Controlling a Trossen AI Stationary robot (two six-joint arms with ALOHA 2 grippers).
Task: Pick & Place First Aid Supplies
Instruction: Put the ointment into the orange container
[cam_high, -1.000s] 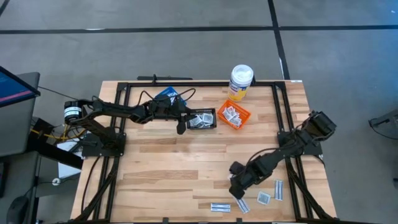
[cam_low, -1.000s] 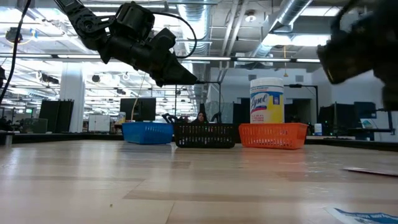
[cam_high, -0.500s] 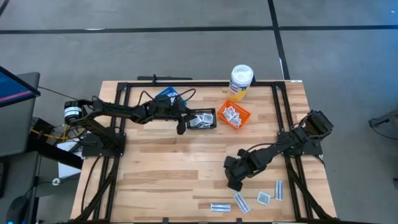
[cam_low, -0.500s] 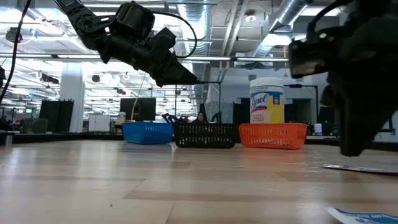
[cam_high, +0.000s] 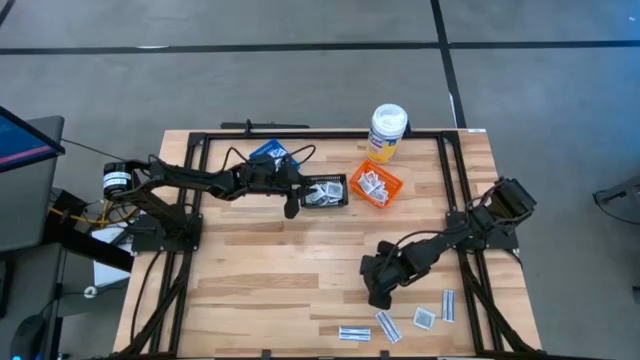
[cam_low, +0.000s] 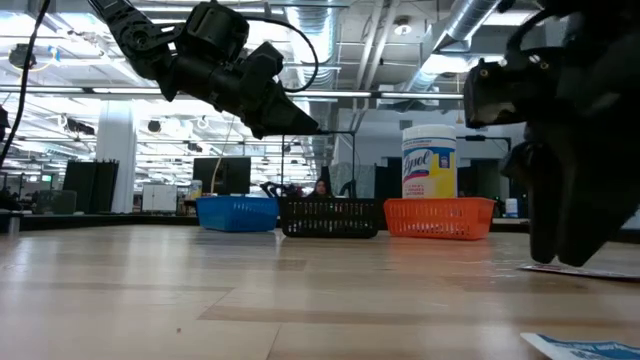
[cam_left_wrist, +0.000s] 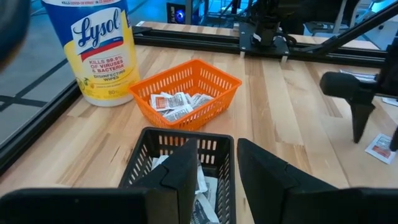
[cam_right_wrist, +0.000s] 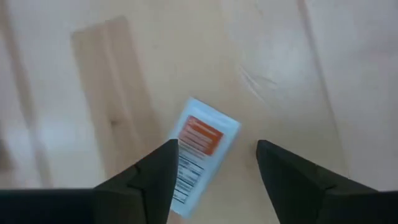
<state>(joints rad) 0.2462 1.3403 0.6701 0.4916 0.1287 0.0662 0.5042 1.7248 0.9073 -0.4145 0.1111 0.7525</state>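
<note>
Several white first aid packets lie flat near the table's front right: (cam_high: 354, 333), (cam_high: 387, 326), (cam_high: 425, 318), (cam_high: 448, 305). My right gripper (cam_high: 378, 297) points steeply down just above the table there, open. In the right wrist view (cam_right_wrist: 214, 168) a white packet with an orange mark (cam_right_wrist: 202, 149) lies flat on the wood below the fingers, partly hidden by one finger. My left gripper (cam_high: 291, 207) hangs open above the near side of the black basket (cam_left_wrist: 180, 168), with nothing between its fingers (cam_left_wrist: 217, 180).
Blue (cam_high: 268, 152), black (cam_high: 325, 191) and orange (cam_high: 375, 184) baskets stand in a row at the far side, the last two with packets in them. A white bottle with a yellow label (cam_high: 387, 131) stands behind the orange one. Bare wood spans the middle.
My right gripper has gone a little toward the table's left and far edges and down toward the table, rolling about its own axis. It now stands low over the packets. The packet under it has shifted a little to the left; the others lie as before.
</note>
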